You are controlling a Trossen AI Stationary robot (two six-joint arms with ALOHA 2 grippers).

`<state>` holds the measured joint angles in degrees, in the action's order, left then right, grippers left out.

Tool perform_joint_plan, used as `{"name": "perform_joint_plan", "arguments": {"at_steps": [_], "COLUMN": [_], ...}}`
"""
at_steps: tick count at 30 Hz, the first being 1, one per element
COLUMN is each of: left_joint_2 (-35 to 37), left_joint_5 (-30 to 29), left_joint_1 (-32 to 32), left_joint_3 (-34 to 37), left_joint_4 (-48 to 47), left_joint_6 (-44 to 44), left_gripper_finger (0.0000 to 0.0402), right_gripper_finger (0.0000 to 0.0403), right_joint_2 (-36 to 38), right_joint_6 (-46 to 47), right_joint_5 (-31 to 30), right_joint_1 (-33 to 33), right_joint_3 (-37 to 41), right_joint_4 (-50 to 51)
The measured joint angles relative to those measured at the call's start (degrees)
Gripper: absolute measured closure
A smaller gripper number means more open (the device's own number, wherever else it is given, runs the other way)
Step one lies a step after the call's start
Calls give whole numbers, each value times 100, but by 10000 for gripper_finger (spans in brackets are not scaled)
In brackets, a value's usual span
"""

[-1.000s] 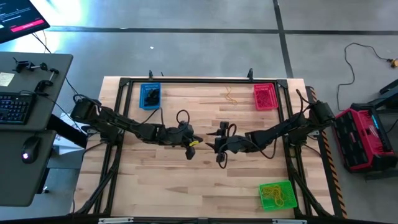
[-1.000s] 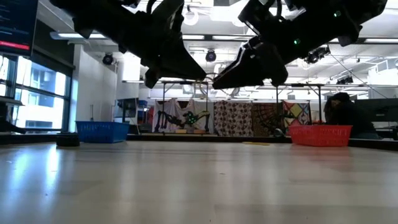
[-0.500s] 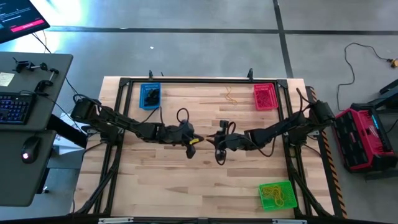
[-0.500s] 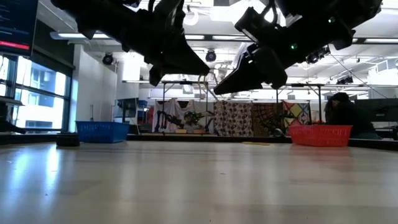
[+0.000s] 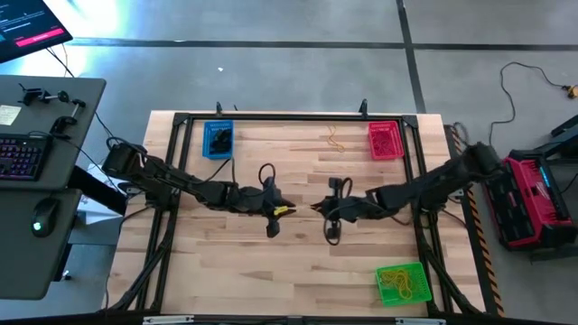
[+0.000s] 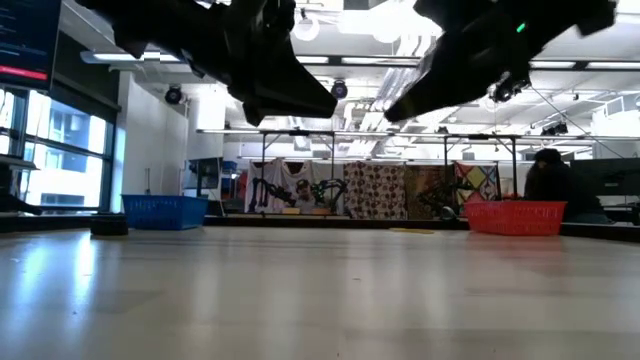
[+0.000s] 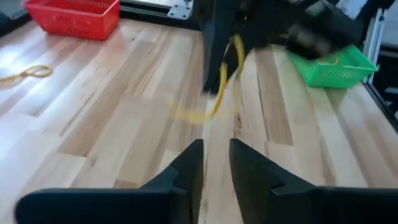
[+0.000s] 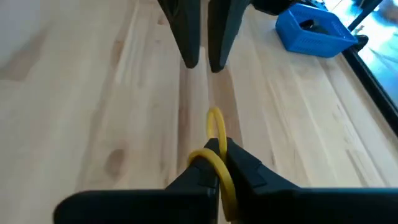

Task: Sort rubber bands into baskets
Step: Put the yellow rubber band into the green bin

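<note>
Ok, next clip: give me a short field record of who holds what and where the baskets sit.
right end effector: shut on thin yellow rubber band loop, above table centre
left end effector: slightly open, empty, facing the right one
blue mesh plastic basket: far left corner
red mesh plastic basket: far right corner
green mesh plastic basket: near right corner, yellow bands inside

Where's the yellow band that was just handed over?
The yellow rubber band is pinched in the right tool, above mid-table, with the left tool open just opposite it.
</note>
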<state>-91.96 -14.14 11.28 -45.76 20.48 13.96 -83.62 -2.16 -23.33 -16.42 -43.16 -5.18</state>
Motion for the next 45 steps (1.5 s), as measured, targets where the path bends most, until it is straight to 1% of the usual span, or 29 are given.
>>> {"name": "perform_joint_plan", "arguments": {"at_steps": [5,8,10,12,16,21,23,27,34,38,42,45], "left_joint_2": [0,0,0,0,0,0,-3,-75,-203,-203,-203,-203], "left_joint_5": [-218,-219,-115,-142,-92,339,449,620,639,637,637,635], "left_joint_1": [119,164,175,189,191,141,100,23,-6,-2,-6,-8], "left_joint_3": [0,0,0,0,2,7,7,7,7,7,7,7], "left_joint_4": [17,9,-2,4,82,441,596,868,965,979,982,984], "left_joint_6": [-370,-584,-662,-680,-818,-948,-969,-1012,-973,-962,-963,-964], "left_gripper_finger": [301,298,306,319,352,391,399,398,401,401,401,401], "right_gripper_finger": [402,402,402,403,403,403,403,403,403,403,403,403], "right_joint_2": [872,1390,1678,1924,2243,2345,2332,2324,2324,2324,2324,2324], "right_joint_6": [742,1242,1528,1889,2931,4888,5740,7019,9189,10360,11251,11779], "right_joint_5": [63,304,342,340,345,431,514,612,931,1397,1746,1647], "right_joint_1": [-350,-655,-920,-1223,-1913,-2768,-3094,-3727,-4687,-5171,-5649,-5986], "right_joint_3": [2,1,2,2,2,2,2,2,2,2,4,4], "right_joint_4": [1144,1804,2272,2642,3145,3820,4014,4130,4519,4814,4947,4941]}}
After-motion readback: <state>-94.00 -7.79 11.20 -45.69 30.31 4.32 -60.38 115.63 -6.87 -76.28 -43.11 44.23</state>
